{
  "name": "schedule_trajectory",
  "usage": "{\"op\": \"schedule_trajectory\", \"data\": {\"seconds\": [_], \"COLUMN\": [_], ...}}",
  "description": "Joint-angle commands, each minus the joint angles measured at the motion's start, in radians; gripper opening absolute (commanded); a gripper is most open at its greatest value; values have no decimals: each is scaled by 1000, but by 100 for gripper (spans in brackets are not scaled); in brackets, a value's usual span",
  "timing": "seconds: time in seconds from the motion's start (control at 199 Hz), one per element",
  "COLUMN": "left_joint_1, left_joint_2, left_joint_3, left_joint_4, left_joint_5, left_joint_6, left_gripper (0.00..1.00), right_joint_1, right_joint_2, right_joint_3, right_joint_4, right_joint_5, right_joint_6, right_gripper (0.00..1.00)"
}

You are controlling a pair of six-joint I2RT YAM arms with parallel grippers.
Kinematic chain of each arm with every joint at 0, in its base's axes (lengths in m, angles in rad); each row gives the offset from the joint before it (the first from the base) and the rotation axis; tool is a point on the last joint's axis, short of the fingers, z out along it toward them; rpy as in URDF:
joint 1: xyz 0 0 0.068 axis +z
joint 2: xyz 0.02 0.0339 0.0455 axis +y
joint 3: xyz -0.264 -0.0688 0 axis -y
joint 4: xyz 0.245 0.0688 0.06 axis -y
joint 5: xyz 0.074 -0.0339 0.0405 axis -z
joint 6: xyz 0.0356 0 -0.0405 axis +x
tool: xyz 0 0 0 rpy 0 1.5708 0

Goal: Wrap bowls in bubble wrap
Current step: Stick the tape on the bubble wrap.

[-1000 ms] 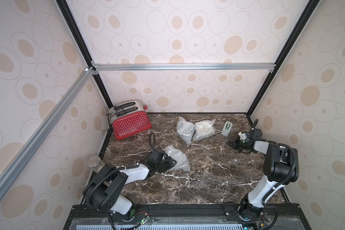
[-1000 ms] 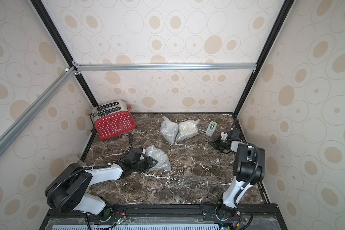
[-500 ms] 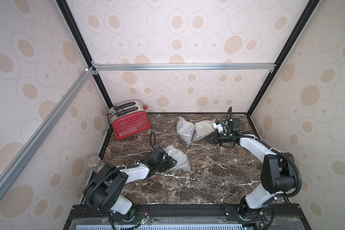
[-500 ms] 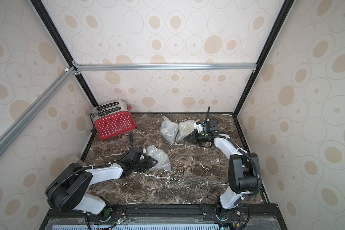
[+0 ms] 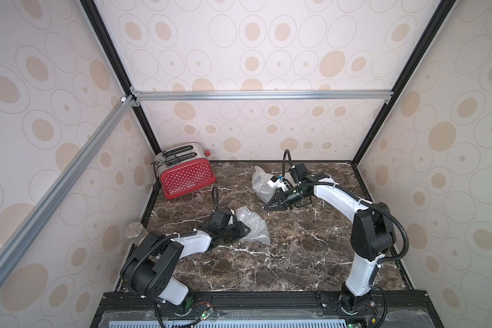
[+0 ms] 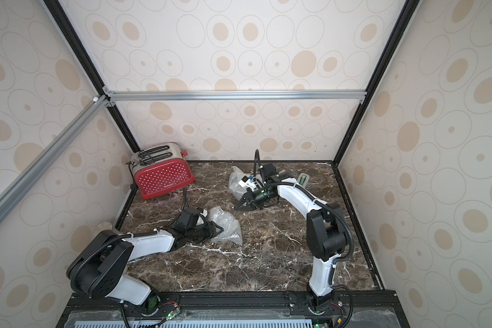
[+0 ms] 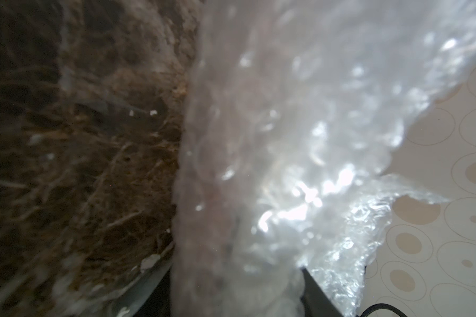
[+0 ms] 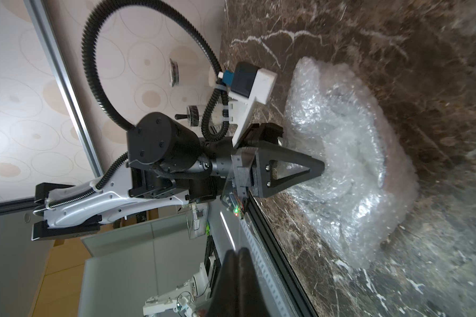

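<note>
- Left arm (image 5: 193, 241), right arm (image 5: 335, 196): white shells, black joints.
- Black ribbed cable (image 8: 94, 68) loops at each wrist.
- Left gripper (image 8: 321, 165): black hollow triangular finger, two screws.

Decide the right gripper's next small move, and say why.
Probably open the shut right gripper and ease toward the bundle that the left gripper clamps: it looks loosely wrapped, and the right one is empty, pointing that way.
</note>
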State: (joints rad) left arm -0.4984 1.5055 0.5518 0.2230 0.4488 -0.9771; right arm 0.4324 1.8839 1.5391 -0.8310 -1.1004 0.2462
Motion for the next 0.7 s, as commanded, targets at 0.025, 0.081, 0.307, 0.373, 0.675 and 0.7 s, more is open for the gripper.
{"op": "schedule_trajectory", "data": {"seconds": [0.025, 0.081, 0.307, 0.373, 0.675, 0.7], "left_joint_1": [8, 8, 8, 9, 9, 9], "left_joint_2": [11, 11, 5, 5, -5, -5], "left_joint_3": [38, 40, 40, 41, 39, 38], "left_joint_4": [-23, -25, -27, -25, -34, -34], "left_joint_5": [26, 27, 26, 24, 26, 25], "left_joint_6": [41, 43, 41, 41, 43, 43], "left_gripper": [51, 52, 52, 52, 52, 52], "right_joint_1": [43, 46, 92, 95, 85, 83], "right_joint_2": [46, 65, 128, 150, 256, 256], "right_joint_3": [60, 68, 85, 83, 105, 105], "right_joint_4": [-183, -199, -256, -259, -312, -315], "right_joint_5": [-13, -5, 33, 42, 174, 186], "right_joint_6": [-147, -153, -211, -218, -263, -265], "right_gripper": [5, 5, 4, 4, 4, 4]}}
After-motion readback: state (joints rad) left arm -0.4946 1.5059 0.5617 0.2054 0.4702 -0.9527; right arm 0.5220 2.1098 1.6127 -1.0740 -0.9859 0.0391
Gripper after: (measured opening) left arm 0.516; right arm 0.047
